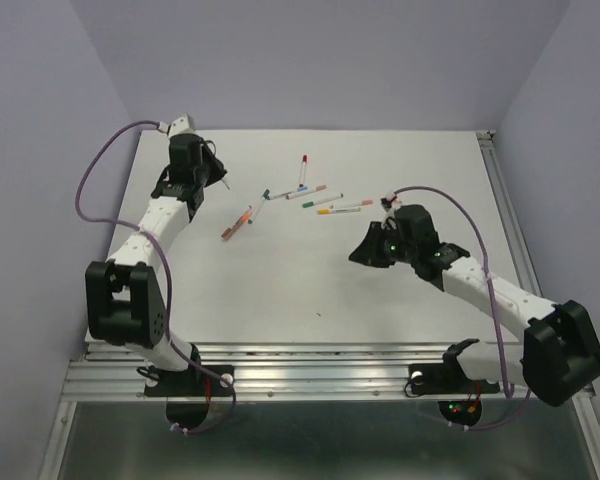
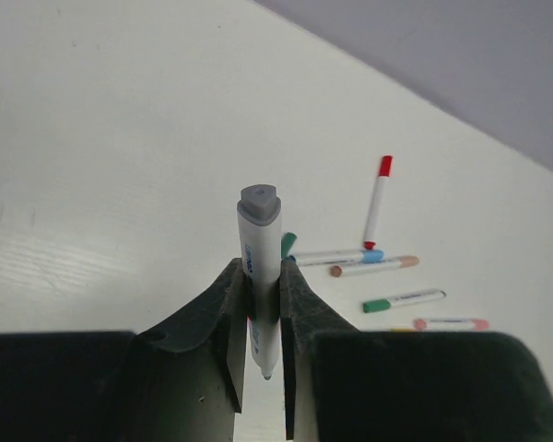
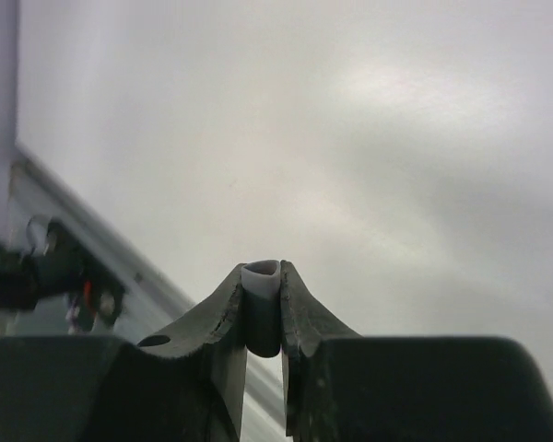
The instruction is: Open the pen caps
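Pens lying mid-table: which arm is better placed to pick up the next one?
Probably left. The left fingers, shut on a white plastic pen barrel, face the lying pens. The right fingers, pinching a small grey plastic cap, point at bare table. Both must release first.

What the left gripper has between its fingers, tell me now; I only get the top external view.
Observer: The left gripper is shut on a white pen, whose grey triangular end sticks out past the fingertips.
Operator: Now report the right one.
Observer: The right gripper is shut on a short pale grey cap, with no barrel in it.
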Tool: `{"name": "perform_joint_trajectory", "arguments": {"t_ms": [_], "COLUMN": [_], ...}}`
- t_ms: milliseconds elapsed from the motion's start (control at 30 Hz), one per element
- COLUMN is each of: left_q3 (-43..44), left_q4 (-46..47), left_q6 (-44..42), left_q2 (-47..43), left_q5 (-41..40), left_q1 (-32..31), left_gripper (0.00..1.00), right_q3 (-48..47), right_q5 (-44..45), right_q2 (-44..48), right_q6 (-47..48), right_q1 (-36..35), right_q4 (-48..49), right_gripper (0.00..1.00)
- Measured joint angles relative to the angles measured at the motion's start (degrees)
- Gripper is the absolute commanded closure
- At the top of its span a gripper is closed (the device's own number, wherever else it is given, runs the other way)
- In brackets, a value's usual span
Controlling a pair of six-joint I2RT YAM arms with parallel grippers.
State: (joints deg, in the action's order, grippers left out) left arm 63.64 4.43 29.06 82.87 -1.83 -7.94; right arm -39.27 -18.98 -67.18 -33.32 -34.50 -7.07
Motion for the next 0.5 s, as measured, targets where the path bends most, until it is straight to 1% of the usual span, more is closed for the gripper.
{"name": "perform_joint_trajectory", "arguments": {"t_ms": [67, 100, 133, 233, 300, 367, 500], "left_q3": [4.9, 9.3, 11.0, 17.8, 20.8, 22.2, 26.5], "left_q4": [-2.7, -5.7, -6.6, -12.1, -14.8, -17.2, -21.5], "left_q6": [-3.8, -7.3, -8.8, -15.0, -18.2, -20.3, -23.0], "left_q2": [5.2, 9.6, 11.7, 18.4, 21.9, 24.2, 29.2], "left_q5": [-0.6, -1.2, -1.6, -4.3, -6.1, -7.1, -9.2], "left_q1": [0.6, 0.9, 0.9, 1.3, 1.6, 2.5, 4.3], "left_gripper": [1.0, 1.0, 1.0, 1.0, 1.0, 1.0, 1.0], "right_q3": [-1.9, -3.5, -5.9, -11.2, -14.3, -16.8, -20.8], "right_q5": [1.8, 4.5, 7.6, 12.9, 16.1, 19.0, 26.5], "right_q2": [-3.1, -4.9, -7.3, -12.4, -15.8, -18.8, -24.8], "right_q6": [0.5, 1.0, 1.6, 3.5, 4.5, 5.7, 8.3], "right_q1": [6.3, 9.4, 12.2, 15.4, 17.1, 18.5, 20.8], "right_q4": [-0.7, -1.7, -2.7, -4.2, -4.5, -5.4, -8.0], "right_gripper": [0.99, 0.99, 0.99, 0.98, 0.95, 0.92, 0.92]}}
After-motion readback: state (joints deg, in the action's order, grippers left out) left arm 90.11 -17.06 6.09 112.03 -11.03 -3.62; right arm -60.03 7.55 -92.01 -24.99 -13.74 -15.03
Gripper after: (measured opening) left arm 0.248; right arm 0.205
